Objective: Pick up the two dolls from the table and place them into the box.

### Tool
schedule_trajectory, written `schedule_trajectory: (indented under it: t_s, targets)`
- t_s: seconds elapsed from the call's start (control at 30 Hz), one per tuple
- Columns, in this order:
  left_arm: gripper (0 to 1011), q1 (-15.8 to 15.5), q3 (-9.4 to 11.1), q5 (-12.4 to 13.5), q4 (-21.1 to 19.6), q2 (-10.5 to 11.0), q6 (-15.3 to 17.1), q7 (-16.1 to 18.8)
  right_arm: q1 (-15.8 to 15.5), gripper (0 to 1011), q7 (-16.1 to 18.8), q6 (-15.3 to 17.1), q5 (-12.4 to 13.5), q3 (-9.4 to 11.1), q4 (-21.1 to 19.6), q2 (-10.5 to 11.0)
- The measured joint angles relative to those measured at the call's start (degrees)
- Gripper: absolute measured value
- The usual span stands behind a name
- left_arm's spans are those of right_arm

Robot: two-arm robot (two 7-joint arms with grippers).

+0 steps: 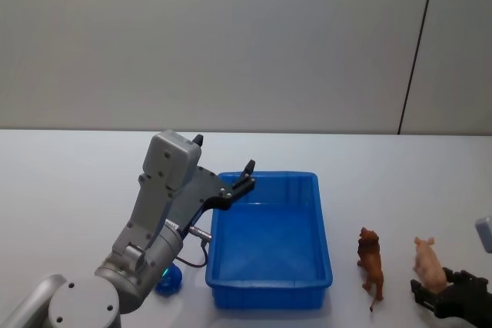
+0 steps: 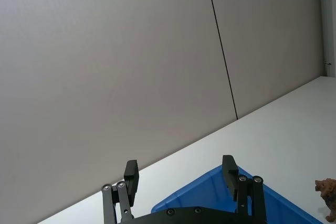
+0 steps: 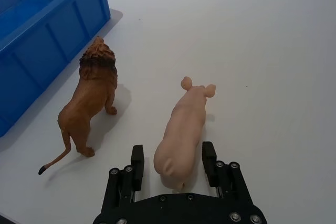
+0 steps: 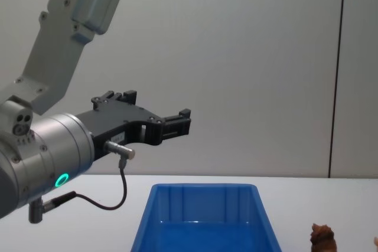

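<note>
Two small toy animals stand on a white table (image 3: 262, 51) beside a bright blue box (image 3: 47, 30). Nearest the robot, at the table's near right, the right gripper (image 3: 173, 153) sits low with its two black fingers spread, one on each side of the rump of the pale pink pig (image 3: 184, 124). It is not clamped: a thin gap shows on one side, and the other finger lies at or just off the flank. The pig faces away from the robot. Just beside it, towards the box, the brown lion (image 3: 92, 98) stands on four legs, apart from the pig and from the box wall.

The pig looks like light, stiff moulded plastic with a smooth, rounded body, so it may squirm out of a pinch. The broad flanks, where the fingers are placed now, seem the safest hold.

The right wrist view shows the fingers straddling the pig, which the head view partly hides behind the gripper body. The head view adds a rounded blue doll (image 1: 169, 280) on the table left of the box, close to the left arm. Farther off, the left gripper (image 2: 180, 165) hangs raised above the box's left rim, fingers apart and empty, with a plain grey wall (image 2: 105, 51) behind
</note>
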Motion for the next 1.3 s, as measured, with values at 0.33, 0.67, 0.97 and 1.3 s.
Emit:
schedule_trajectory:
  t_s: [0.33, 0.67, 0.97, 1.3]
  targets:
    - [1001, 0.0, 0.0, 0.0, 0.0, 0.0, 0.0, 0.0, 0.2, 420, 0.2, -0.4, 0.0, -0.2, 0.3, -0.2]
    - [1001, 0.0, 0.0, 0.0, 0.0, 0.0, 0.0, 0.0, 0.5, 368, -0.7, -4.1, -1.5, -0.1, -0.4, -0.2]
    - [1001, 0.0, 0.0, 0.0, 0.0, 0.0, 0.0, 0.0, 1.4, 369, -0.3, -8.2, -3.7, 0.0, -2.1, -0.1]
    - [1001, 0.0, 0.0, 0.0, 0.0, 0.0, 0.0, 0.0, 3.4, 369, 4.3, -11.0, -6.4, -0.6, -3.6, -0.5]
